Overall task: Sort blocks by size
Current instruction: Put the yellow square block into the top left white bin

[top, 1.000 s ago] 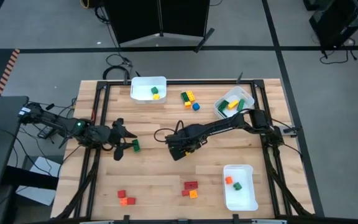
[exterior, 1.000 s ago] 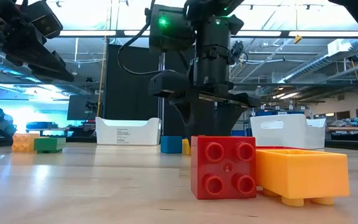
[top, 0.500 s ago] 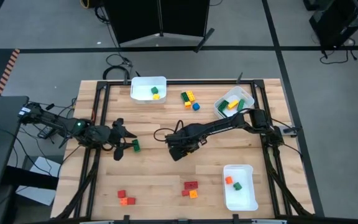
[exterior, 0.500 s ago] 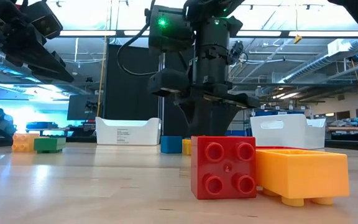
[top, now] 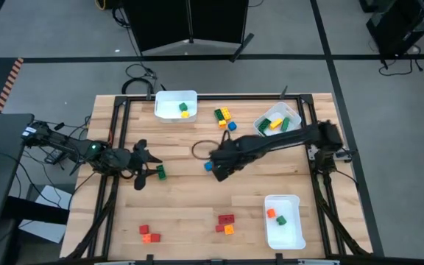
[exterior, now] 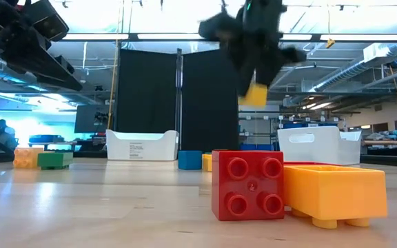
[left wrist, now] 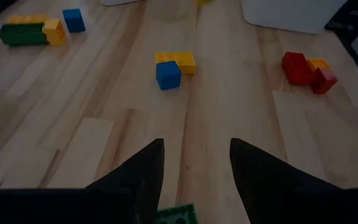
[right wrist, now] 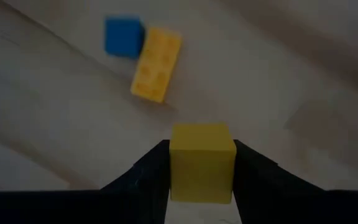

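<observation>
My right gripper [top: 219,168] hangs over the middle of the table, shut on a small yellow cube [right wrist: 202,162], which shows high above the table in the low view [exterior: 256,94]. Under it, a blue block [right wrist: 123,37] and a yellow brick [right wrist: 156,63] lie side by side on the wood. My left gripper [left wrist: 196,146] stands open at the table's left, above a green block [top: 160,172] that rests on the table. My right gripper pinches the yellow cube by two opposite side faces [right wrist: 174,163] between its two fingers. The fingers come from above, pointing down. The cube is lifted clear of the table and sits level in the hold.
White bins stand at the far left [top: 176,104], the far right [top: 277,120] and the near right [top: 283,221], each with a few blocks. Loose blocks lie at the far middle [top: 223,115] and near the front edge: red and orange ones [top: 226,223] [top: 147,233].
My right gripper has risen from the table with the yellow cube between its fingers. The cube is now lifted clear. The blue block and the yellow brick have stayed on the wood.
</observation>
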Controlling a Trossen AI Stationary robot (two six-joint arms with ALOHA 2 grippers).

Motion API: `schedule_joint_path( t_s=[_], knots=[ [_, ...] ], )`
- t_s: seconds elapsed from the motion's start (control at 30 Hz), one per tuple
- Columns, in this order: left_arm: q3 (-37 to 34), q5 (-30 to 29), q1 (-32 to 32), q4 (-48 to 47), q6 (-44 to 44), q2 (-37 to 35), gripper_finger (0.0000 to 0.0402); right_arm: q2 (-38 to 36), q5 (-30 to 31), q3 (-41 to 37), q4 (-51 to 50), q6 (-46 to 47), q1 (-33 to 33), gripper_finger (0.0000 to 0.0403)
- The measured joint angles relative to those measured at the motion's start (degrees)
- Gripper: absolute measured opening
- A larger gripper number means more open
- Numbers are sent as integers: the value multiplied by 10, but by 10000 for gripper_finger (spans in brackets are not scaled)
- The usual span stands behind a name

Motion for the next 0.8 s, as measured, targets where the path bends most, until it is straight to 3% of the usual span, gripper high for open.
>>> schedule_joint_path(
  t_s=[0.3, 0.47, 0.63, 0.8],
  knots=[
    [0, 0, 0, 0, 39, 0, 191, -133, 99, 0, 8, -66, -67, 143],
    [0, 0, 0, 0, 39, 0, 191, -159, 100, 3, 83, -160, -141, 143],
    [0, -4, 0, 0, 33, 0, 191, -116, 54, 71, 155, -273, -209, 143],
    [0, -7, 0, 0, 21, 0, 191, -11, 2, 200, 183, -380, -251, 143]
  ],
)
